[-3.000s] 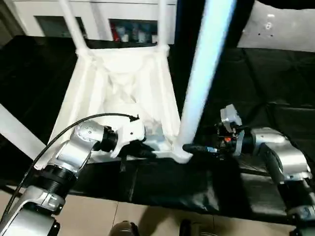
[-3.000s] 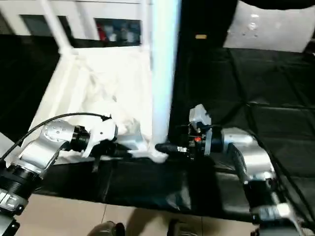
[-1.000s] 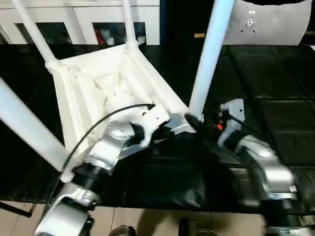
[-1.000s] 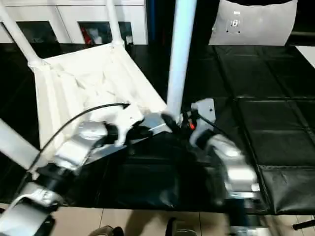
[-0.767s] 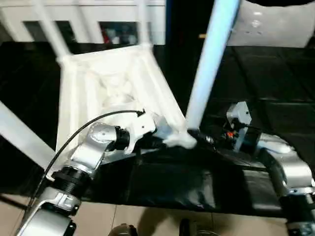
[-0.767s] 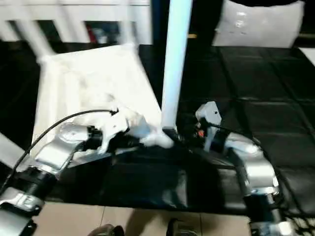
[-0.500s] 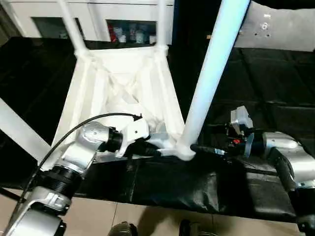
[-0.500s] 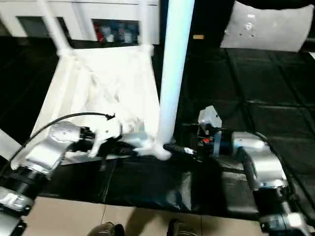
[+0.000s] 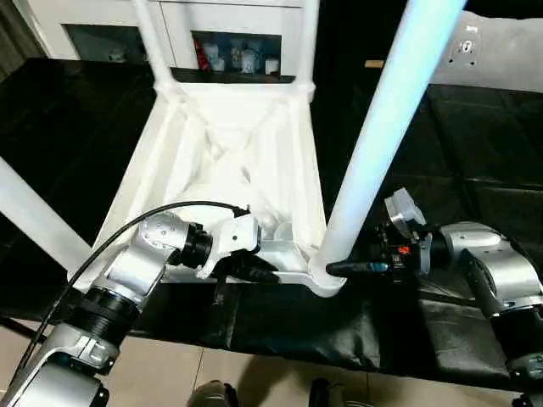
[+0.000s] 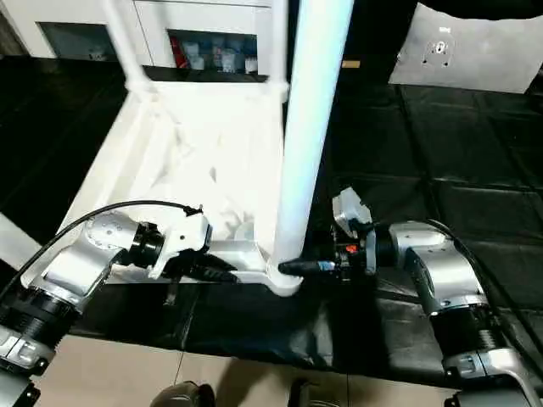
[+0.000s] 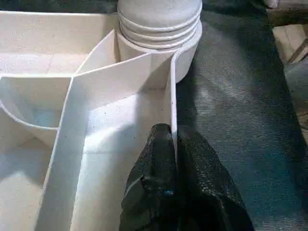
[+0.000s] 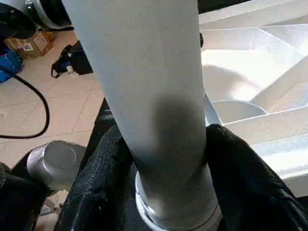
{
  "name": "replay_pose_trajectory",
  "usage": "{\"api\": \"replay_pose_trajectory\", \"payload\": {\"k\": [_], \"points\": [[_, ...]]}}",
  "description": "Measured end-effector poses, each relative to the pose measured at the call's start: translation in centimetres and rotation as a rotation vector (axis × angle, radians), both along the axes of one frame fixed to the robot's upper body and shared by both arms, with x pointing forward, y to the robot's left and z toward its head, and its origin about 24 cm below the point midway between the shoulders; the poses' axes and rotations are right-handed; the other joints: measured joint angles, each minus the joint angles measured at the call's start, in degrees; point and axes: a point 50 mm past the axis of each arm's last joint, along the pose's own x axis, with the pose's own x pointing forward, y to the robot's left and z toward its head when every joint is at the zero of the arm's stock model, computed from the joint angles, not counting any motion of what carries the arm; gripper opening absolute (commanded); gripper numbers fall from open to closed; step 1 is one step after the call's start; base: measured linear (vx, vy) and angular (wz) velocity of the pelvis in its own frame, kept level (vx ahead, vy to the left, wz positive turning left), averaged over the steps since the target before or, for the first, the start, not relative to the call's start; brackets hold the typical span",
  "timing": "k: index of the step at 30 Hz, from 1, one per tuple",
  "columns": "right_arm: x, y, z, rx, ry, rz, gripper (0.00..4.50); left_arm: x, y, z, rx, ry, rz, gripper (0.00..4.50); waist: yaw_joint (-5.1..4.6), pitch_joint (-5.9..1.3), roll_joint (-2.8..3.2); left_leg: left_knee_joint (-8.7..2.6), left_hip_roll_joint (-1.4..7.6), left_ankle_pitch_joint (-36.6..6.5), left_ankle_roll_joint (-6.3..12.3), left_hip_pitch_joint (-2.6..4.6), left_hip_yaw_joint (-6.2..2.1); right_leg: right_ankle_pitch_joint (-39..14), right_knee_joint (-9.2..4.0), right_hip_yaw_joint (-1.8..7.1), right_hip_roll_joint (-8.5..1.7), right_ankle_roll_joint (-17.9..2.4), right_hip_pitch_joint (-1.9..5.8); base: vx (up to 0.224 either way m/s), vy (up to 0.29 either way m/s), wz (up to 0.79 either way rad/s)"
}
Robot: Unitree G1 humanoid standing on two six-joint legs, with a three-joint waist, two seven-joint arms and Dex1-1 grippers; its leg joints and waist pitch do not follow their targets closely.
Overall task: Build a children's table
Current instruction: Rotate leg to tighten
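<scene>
The upturned table top [image 9: 229, 161] takes the middle of the black mat [image 9: 475, 170], its legs rising at 11, 12 and 9 o'clock, and the near leg [image 9: 373, 144] stands as a thick post at 1 o'clock. The left gripper [image 11: 174, 144] pinches the near rim (blocking that edge), and the right gripper [image 12: 163, 178] straddles the near leg's base. The mat lies open from 2 to 4 o'clock.

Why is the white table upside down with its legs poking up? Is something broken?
Nothing looks broken. The white table lies on its top on the black mat so legs can go in. The left gripper pinches its rim, and the right gripper sits around the near leg at its socket.
</scene>
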Motion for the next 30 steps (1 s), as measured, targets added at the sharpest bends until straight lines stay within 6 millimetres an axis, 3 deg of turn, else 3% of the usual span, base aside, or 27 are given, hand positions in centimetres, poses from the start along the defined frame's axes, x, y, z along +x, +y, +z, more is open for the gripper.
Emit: {"api": "replay_pose_trajectory", "payload": {"k": [8,10,13,16,19,24,28,29,30], "points": [[-0.1,0.0,-0.1,0.007,0.028,-0.009,1.98,0.0,-0.3,0.0,-0.013,0.006,0.005,0.0,-0.04,0.02,-0.02,-0.02,0.0,0.0,-0.01,0.02,0.03,0.0,0.0,0.03,0.0,0.0,0.01,0.0,0.0,0.0],[-0.7,0.0,-0.4,0.028,0.048,-0.061,1.98,0.1,-0.7,-0.2,-0.03,0.028,0.038,0.0,0.43,0.0,0.01,-0.05,0.0,0.0,-0.01,0.06,0.06,0.0,0.0,0.04,-0.03,0.0,0.06,0.0,0.0,0.0],[-0.8,-0.1,-0.5,0.043,0.042,-0.179,1.98,0.5,-1.1,-0.3,-0.045,0.034,0.11,0.0,0.1,0.01,0.0,-0.04,0.02,-0.2,-0.28,0.17,0.25,0.0,0.0,0.11,-0.06,0.0,0.07,0.0,0.0,0.0],[-0.6,0.6,-0.9,0.07,0.021,-0.384,1.98,1.0,-1.6,-0.4,-0.057,0.024,0.225,0.0,-1.29,0.03,-0.06,-0.03,0.04,-0.2,-0.29,0.26,0.37,-0.1,-0.04,0.12,-0.1,0.1,0.17,0.0,0.0,0.0],[0.4,1.8,-1.1,0.098,0.001,-0.647,1.98,1.8,-2.9,-0.4,-0.074,0.002,0.364,0.0,-3.59,0.04,-0.07,0.02,0.04,-0.2,-0.3,0.34,0.37,-0.1,-0.34,-0.2,-0.23,0.2,0.19,0.0,0.0,0.0],[1.9,4.1,-1.0,0.114,-0.013,-0.964,1.98,2.7,-5.0,-0.4,-0.088,-0.025,0.535,0.0,-5.9,-0.03,0.21,-0.13,0.04,-0.2,-0.29,0.2,0.13,-0.1,-1.51,-0.82,-0.25,0.2,0.4,0.0,0.0,0.0],[3.2,5.0,-0.7,0.142,0.017,-1.155,1.98,3.4,-6.6,-0.2,-0.091,-0.071,0.623,0.0,-7.22,0.03,0.64,-0.1,0.04,-0.2,-0.28,-0.08,-0.26,-0.1,-2.7,-1.73,-0.45,0.2,0.88,0.0,0.0,0.0],[3.3,5.0,-0.7,0.151,0.022,-1.175,2.33,3.4,-6.9,-0.2,-0.094,-0.073,0.63,0.0,-7.3,0.03,0.74,-0.14,0.02,-0.2,-0.27,-0.08,-0.27,-0.1,-2.89,-1.74,-0.45,0.2,0.99,0.0,0.0,0.0],[3.3,5.0,-0.7,0.158,0.021,-1.183,2.33,3.4,-7.0,-0.2,-0.097,-0.074,0.63,0.0,-7.34,0.02,0.81,-0.2,-0.06,-0.2,-0.22,-0.09,-0.26,-0.1,-3.01,-1.64,-0.47,0.2,1.04,0.0,0.0,0.0]]}}
